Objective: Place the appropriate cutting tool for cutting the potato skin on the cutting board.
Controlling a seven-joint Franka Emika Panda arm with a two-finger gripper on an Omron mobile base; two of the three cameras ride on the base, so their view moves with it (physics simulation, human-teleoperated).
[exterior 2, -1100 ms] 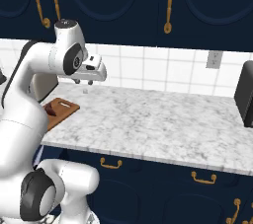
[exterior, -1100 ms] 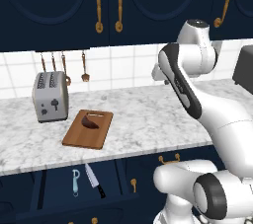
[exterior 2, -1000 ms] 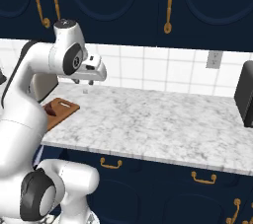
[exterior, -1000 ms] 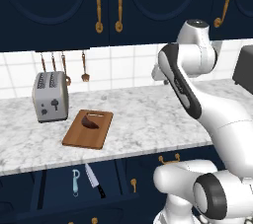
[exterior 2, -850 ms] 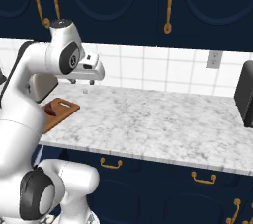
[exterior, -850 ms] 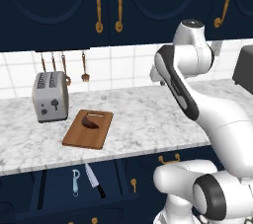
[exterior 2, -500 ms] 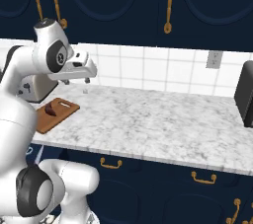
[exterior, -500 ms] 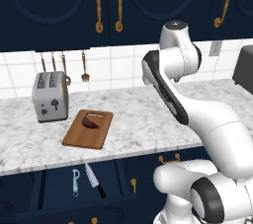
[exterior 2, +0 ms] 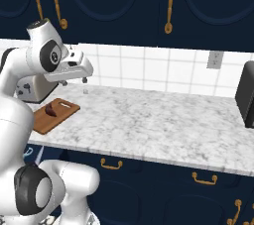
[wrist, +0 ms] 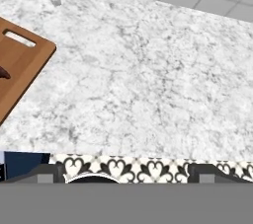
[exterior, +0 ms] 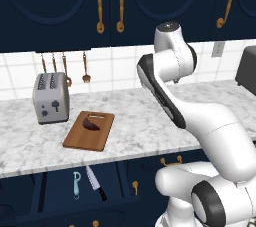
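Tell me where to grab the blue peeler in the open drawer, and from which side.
Judging by its pose, grip the peeler across its slim straight handle, below the loop head, coming straight down from above. It lies flat in the drawer beside the knife, so close the fingers across its width, clear of the blade.

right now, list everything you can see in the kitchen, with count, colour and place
cutting board: 1, brown wood, on counter right of toaster
potato: 1, dark reddish-brown, on the board
peeler: 1, light blue, in open drawer below the counter
knife: 1, black handle, steel blade, beside peeler in the drawer
toaster: 1, silver, counter left
hanging utensils: several, copper-brown, wall by toaster
counter: 1, white-grey marble
gripper: 1, open, above counter, holding nothing
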